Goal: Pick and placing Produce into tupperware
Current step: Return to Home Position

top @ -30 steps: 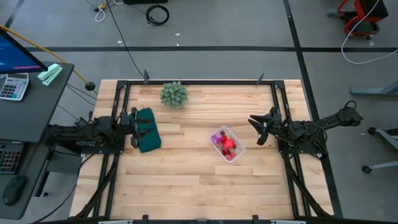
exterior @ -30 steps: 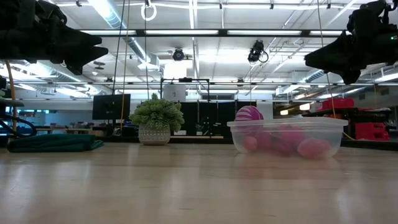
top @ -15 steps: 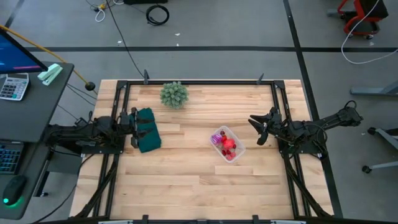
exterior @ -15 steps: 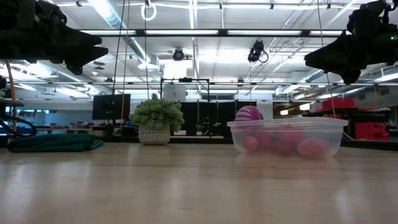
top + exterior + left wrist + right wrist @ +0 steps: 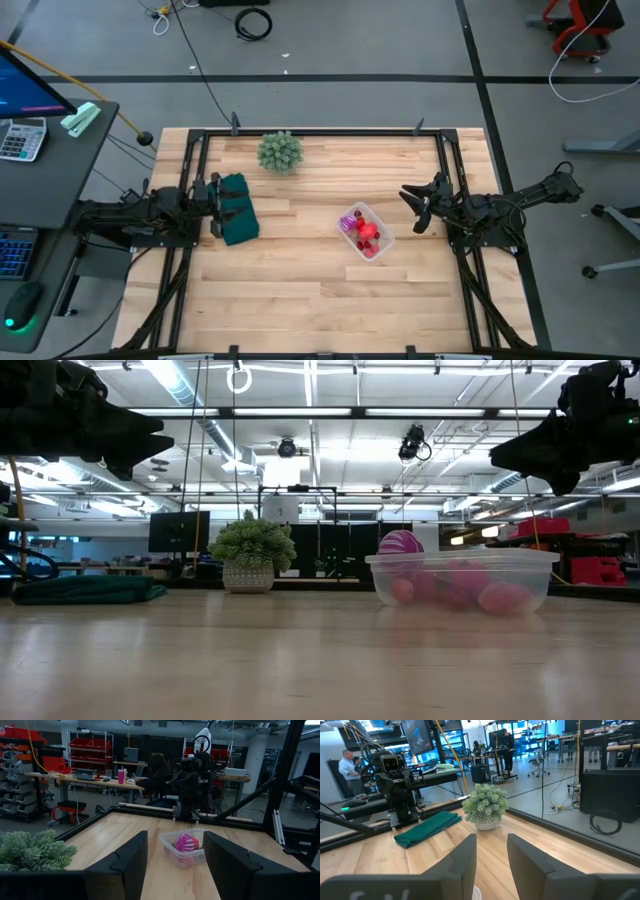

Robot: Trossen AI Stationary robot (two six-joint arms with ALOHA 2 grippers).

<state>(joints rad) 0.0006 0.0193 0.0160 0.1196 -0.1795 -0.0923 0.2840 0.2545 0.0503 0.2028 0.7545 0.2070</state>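
Note:
The clear tupperware [image 5: 377,219] stands on its base right of the table's centre. In it lies the produce: a purple striped ball [image 5: 350,222] and red pieces [image 5: 368,236]. In the low view the ball [image 5: 400,542] rises above the tub's rim [image 5: 462,557]. My left gripper [image 5: 214,207] hovers open above the table's left side, pointing level at the tub [image 5: 174,855]. My right gripper [image 5: 411,209] hovers open just right of the tub, level, with nothing between its fingers [image 5: 465,855].
A dark green folded cloth [image 5: 238,212] lies under my left gripper. A spiky green potted plant [image 5: 280,152] stands at the far edge. A black frame [image 5: 320,131] rims the table. A desk with a calculator [image 5: 22,138] is beyond the left edge.

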